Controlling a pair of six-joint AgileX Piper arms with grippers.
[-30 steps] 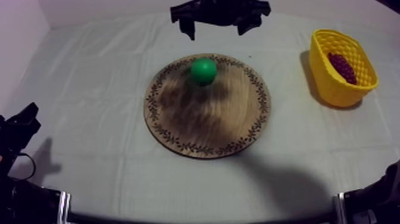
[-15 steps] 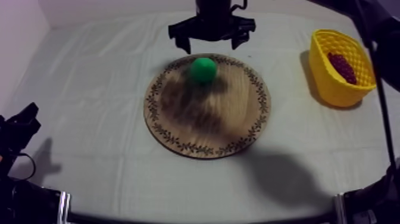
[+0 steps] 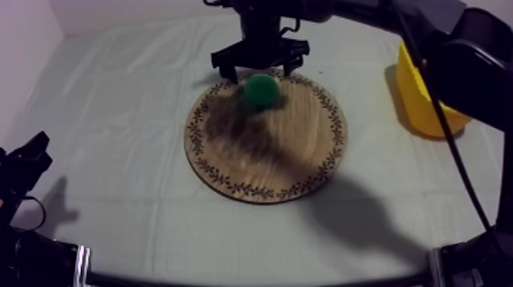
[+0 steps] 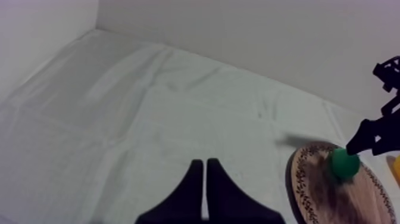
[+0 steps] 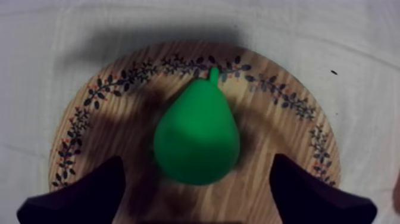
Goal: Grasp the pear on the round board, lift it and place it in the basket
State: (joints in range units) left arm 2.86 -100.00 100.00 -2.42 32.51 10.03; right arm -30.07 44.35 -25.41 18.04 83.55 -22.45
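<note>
Peeking past right arm [image 3: 475, 70]: yellow basket [image 3: 412, 103]

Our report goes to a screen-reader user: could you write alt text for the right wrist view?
A green pear lies on a round wooden board with a patterned rim, its stem toward the far rim. The right end effector is open, its black fingers one at each side of the pear, neither touching it. Grey-white cloth surrounds the board.
</note>
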